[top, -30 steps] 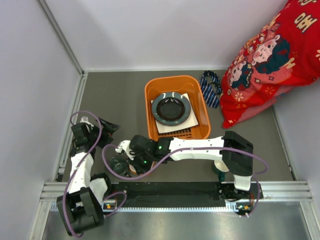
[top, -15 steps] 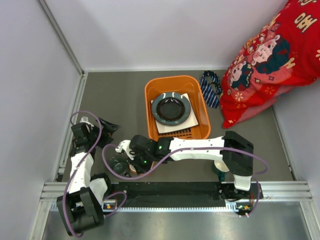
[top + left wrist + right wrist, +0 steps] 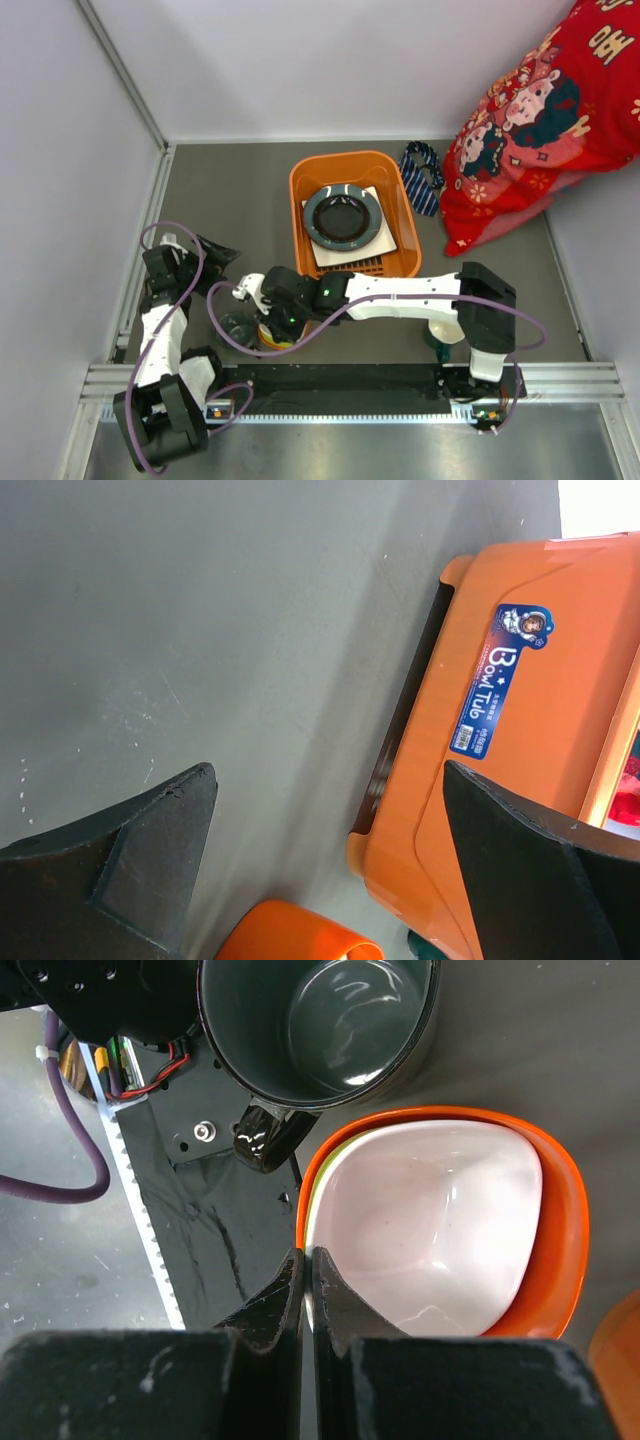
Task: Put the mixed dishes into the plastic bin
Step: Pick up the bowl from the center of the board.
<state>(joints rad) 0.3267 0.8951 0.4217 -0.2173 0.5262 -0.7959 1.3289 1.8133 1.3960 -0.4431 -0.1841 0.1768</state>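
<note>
My right gripper (image 3: 305, 1260) is shut on the near rim of the nested bowls (image 3: 440, 1230), a white one inside an orange one; one finger is outside the rim, the other inside. From above, the bowls sit under that gripper (image 3: 275, 322) near the table's front left. The small dark teal cup (image 3: 340, 1020) stands right beside the bowls. The plastic bin (image 3: 300, 185) holds the white square plate (image 3: 345, 255) with the round blue-grey plate (image 3: 343, 215) on top. My left gripper (image 3: 328, 780) is open and holds nothing, aimed at the bin's side (image 3: 520, 750).
A striped blue necktie (image 3: 422, 175) lies right of the bin. Red patterned cloth (image 3: 540, 120) fills the back right corner. White walls close the left and back sides. A black rail (image 3: 340, 378) runs along the front edge.
My right arm has shifted slightly to the right while keeping its grip on the bowls' rim, so more of the bowls shows. The left arm has not moved.
</note>
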